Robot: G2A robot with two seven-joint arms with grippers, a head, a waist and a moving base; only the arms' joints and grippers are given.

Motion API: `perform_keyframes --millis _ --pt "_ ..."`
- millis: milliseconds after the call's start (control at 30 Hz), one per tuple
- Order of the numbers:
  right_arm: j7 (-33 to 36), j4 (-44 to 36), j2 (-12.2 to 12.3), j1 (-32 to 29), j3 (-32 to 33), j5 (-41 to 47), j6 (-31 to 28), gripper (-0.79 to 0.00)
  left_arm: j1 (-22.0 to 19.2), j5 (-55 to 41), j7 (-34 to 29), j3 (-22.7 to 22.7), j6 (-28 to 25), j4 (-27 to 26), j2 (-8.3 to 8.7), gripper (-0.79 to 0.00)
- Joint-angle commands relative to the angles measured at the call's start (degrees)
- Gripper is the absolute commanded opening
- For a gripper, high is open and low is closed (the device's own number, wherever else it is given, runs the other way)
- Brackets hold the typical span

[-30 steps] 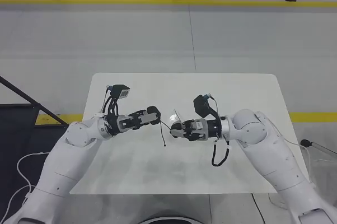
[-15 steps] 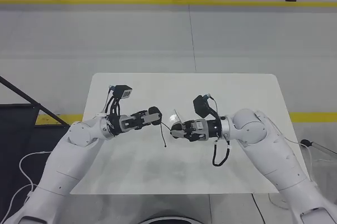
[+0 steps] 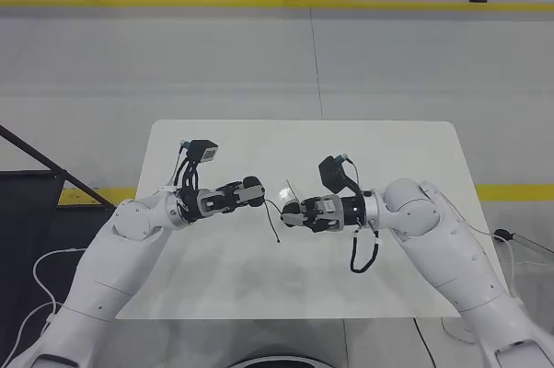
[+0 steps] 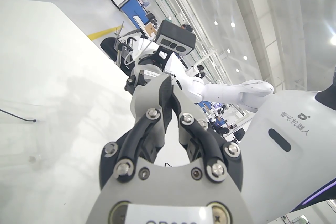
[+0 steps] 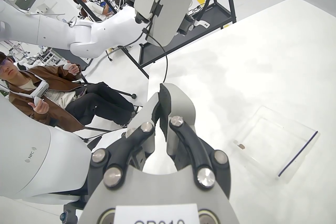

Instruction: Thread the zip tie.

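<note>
One white table (image 3: 397,166) is standing on a grey, yellow-lined floor (image 3: 259,64). Above its middle the left gripper (image 3: 259,195) is pinching the black zip tie (image 3: 271,224) in closed jaws, the right gripper (image 3: 287,216) hovering beside it, jaws pressed together.

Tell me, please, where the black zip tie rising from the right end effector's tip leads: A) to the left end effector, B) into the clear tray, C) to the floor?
A: the zip tie arcs from the shut right end effector across to the left end effector.
</note>
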Motion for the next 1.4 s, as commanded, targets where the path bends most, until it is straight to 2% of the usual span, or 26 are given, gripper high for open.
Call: perform_keyframes --millis 0,300,867,1100,1367 --pt "-0.15 -0.14 0.13 -0.07 0.14 0.05 -0.16 -0.785 0.06 0.09 0.19 -0.08 -0.13 0.0 -0.02 -0.785" --pt "-3.24 -2.44 1.71 -2.04 2.17 1.07 -3.25 -0.785 0.37 -0.05 1.3 -1.18 -0.77 0.11 0.0 -0.785" --pt "-4.35 -13.75 8.44 -6.4 4.07 9.65 -4.37 -0.785 0.98 -0.76 1.72 -2.46 -1.13 -0.17 0.02 -0.785" --pt "-4.35 -19.95 11.22 -9.13 6.72 14.42 -4.37 -0.785 1.02 -1.08 1.75 -2.83 -1.03 0.08 0.0 -0.785" --pt "-4.35 -22.35 13.44 -10.58 7.41 16.04 -4.37 -0.785 1.16 -1.0 1.86 -2.97 -1.13 -0.07 -0.07 -0.785"
